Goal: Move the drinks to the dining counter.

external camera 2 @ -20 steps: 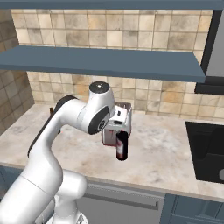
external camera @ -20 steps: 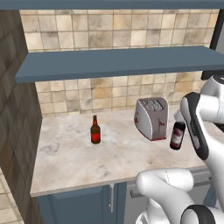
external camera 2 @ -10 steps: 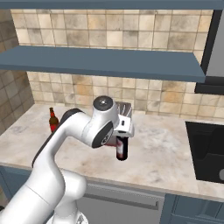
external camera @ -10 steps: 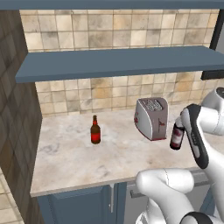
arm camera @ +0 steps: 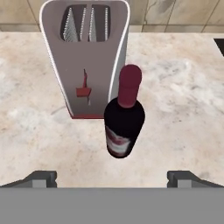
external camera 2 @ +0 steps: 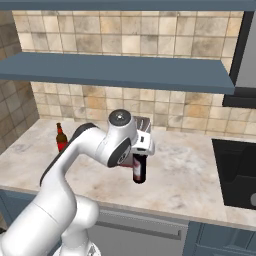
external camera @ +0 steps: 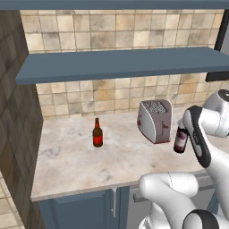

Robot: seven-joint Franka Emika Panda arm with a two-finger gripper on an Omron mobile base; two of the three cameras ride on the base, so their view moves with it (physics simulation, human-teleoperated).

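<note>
The wine bottle [arm camera: 124, 117] stood upright directly ahead of the gripper [arm camera: 112, 177], beyond its wide-open, empty jaws.

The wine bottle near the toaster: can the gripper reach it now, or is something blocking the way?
Probably yes. The gripper is open and hangs just above the wine bottle, which stands upright between the fingertips' lines. The toaster stands close behind the bottle, but nothing lies between gripper and bottle.

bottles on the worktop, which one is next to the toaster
The near-black wine bottle, standing just in front of the toaster; the small brown beer bottle stands apart, further left.
</note>
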